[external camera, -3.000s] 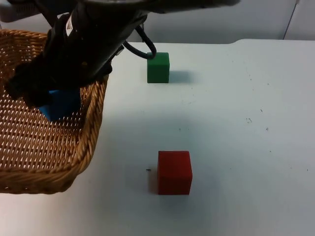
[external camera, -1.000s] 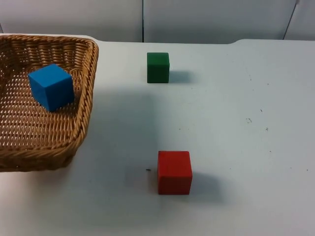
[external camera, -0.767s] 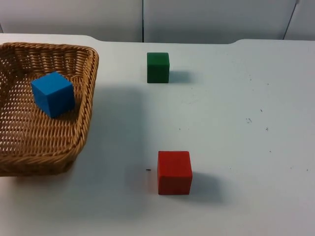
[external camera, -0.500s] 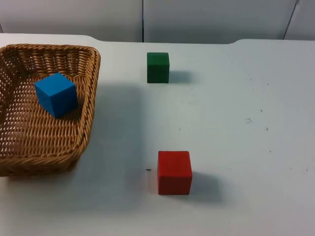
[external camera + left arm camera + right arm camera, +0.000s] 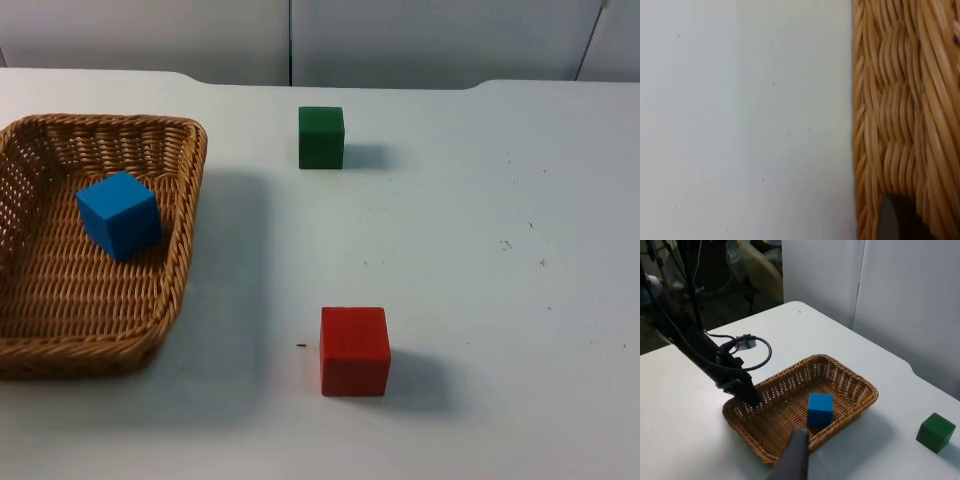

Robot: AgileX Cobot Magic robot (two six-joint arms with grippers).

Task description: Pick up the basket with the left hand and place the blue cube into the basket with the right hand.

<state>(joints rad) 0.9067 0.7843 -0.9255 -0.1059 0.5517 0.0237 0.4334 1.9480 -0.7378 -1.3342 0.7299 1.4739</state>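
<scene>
Your left end effector [image 5: 751, 396] is clamped on the rim of the basket [image 5: 185, 215], at the long wall farthest from the green cube [image 5: 321, 137]. The right wrist view shows its black tip meeting that rim; the left wrist view shows one dark fingertip [image 5: 895, 220] pressed against the woven wall, with bare counter [image 5: 480, 230] just beside it. Whether the basket's base touches the counter cannot be told.

Inside the basket, beyond the gripped wall, the blue cube [image 5: 119, 215] rests on the woven floor, tilted and close to the long wall that faces the green cube. It is well apart from the left end effector and touched by neither arm.

Your right end effector [image 5: 792, 462] is high and set back from the work, looking down on the basket, with one dark finger [image 5: 794, 452] visible. How far it is open cannot be told, and nothing is seen in it.

Outside the basket, the green cube stands on the counter near the grey partition wall [image 5: 400, 40]. The red cube [image 5: 354, 350] stands well apart from it, toward the counter's near edge.
</scene>
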